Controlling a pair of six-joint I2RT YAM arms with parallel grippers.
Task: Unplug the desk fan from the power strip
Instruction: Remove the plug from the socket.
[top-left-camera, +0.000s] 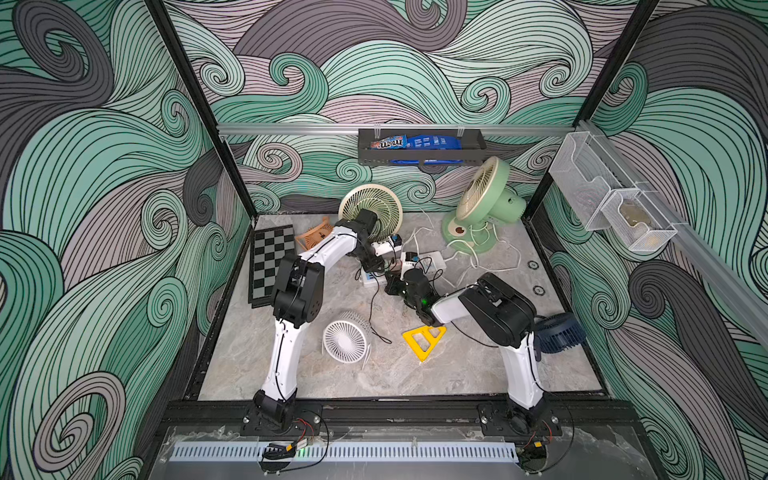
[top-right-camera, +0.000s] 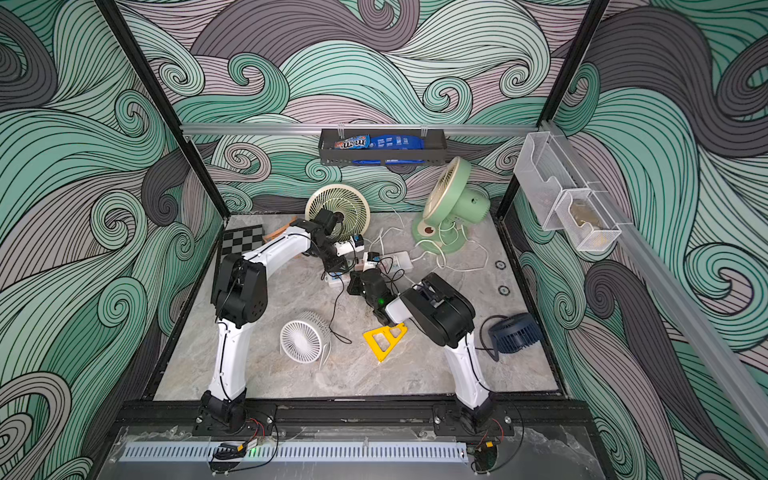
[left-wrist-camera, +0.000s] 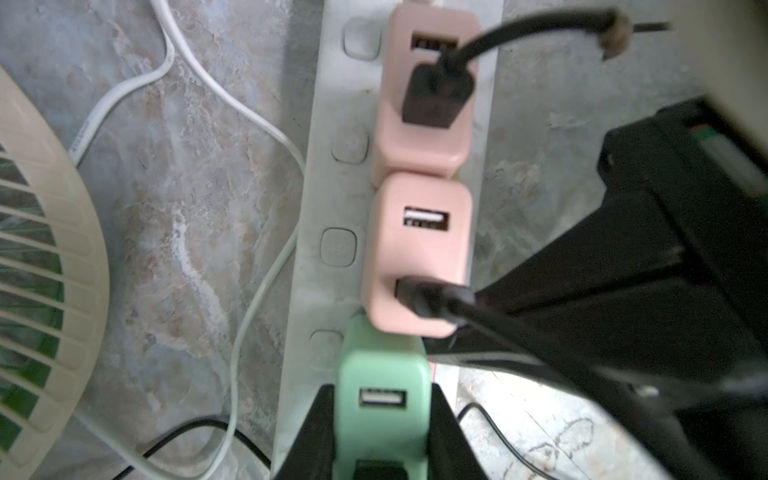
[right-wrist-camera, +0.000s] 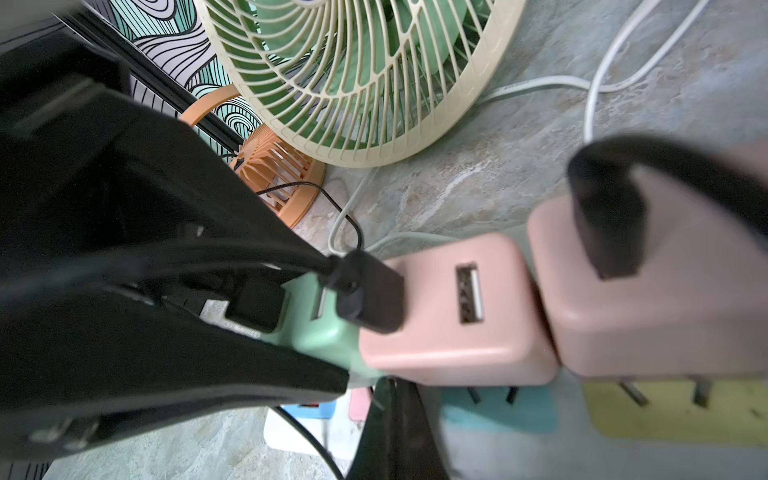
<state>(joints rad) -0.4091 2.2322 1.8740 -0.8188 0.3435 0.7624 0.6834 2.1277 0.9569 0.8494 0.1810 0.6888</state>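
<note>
Marbled surface (top-left-camera: 374, 374) carries the power strip (left-wrist-camera: 307, 270) near its middle, the left end effector (left-wrist-camera: 382, 415) pinching a mint-green USB charger (left-wrist-camera: 382, 370) on it (black USB plug (left-wrist-camera: 378, 473) inserted), the right end effector (right-wrist-camera: 392, 432) pressed together at the strip, so unplugging looks begun but unfinished.

- We see the power strip (left-wrist-camera: 320, 195) as white plastic, matt and scuffed.
- The pink adapters (left-wrist-camera: 415, 257) and mint adapter (left-wrist-camera: 382, 370) look smooth, satin plastic.
- The tabletop (left-wrist-camera: 166, 216) seems polished stone to us, though blurred.
- The fan grille (left-wrist-camera: 89, 257) is glossy cream plastic.
</note>
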